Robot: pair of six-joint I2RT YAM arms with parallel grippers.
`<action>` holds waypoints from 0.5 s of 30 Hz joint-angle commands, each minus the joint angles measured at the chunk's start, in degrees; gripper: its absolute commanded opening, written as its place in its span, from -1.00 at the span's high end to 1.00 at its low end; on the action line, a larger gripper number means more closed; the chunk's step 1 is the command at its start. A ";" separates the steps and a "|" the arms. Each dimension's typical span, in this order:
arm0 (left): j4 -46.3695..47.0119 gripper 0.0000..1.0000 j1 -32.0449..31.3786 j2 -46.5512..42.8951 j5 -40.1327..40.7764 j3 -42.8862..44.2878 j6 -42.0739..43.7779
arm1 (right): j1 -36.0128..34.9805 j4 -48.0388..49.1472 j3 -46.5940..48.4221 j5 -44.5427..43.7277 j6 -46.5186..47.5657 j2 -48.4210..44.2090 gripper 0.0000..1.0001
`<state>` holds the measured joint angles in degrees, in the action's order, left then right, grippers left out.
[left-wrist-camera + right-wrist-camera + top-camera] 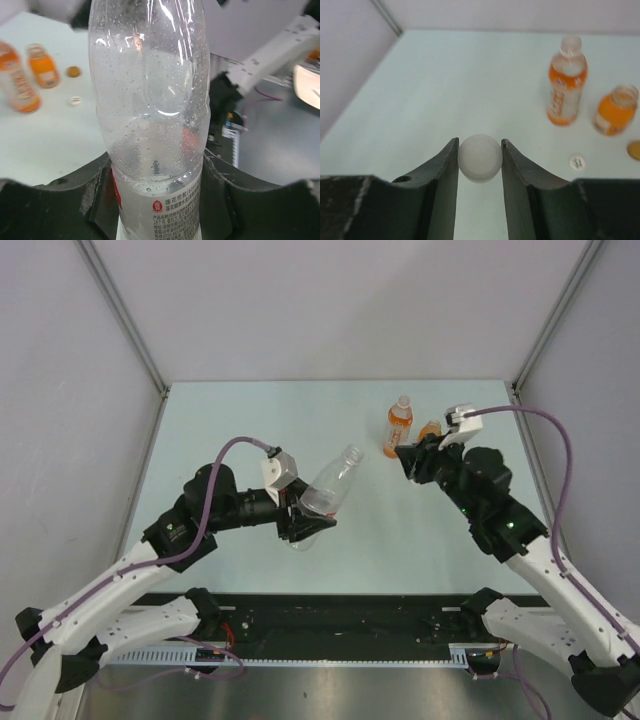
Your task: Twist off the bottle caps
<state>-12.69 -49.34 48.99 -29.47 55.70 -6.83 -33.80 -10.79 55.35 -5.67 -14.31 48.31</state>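
My left gripper (305, 520) is shut on the clear bottle (330, 490) with the white-red label, holding it tilted above the table, its open mouth pointing up-right. In the left wrist view the bottle (150, 100) fills the middle, and both fingers (95, 190) press its labelled lower body. My right gripper (479, 150) is shut on a white bottle cap (479, 157) and hovers above the table. It shows in the top view (408, 465) beside the tall orange-drink bottle (398, 426). The short squat orange bottle (616, 110) stands with its mouth open.
A white cap (577, 162) and an orange cap (635, 150) lie on the pale table (250, 430) near the two orange bottles. The squat bottle (430, 429) is partly hidden by the right wrist. Walls close in the table at the back and both sides.
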 commanded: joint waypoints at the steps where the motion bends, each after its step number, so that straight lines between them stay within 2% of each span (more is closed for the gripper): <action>1: -1.90 1.00 0.39 -4.16 17.67 -1.03 1.82 | -4.77 4.89 -4.37 -21.02 0.34 3.52 1.00; 7: -2.60 0.99 0.39 -6.80 26.65 -3.49 1.29 | -5.31 10.17 -9.21 -21.93 -4.94 14.67 1.00; 15: -1.73 1.00 0.39 -8.73 26.75 -7.18 -0.37 | -4.43 20.27 -10.88 -20.08 -8.89 30.86 1.00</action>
<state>-15.20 -49.32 41.56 -4.73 49.67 -6.13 -38.70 1.21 44.80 -24.75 -19.59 73.93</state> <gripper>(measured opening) 0.558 0.391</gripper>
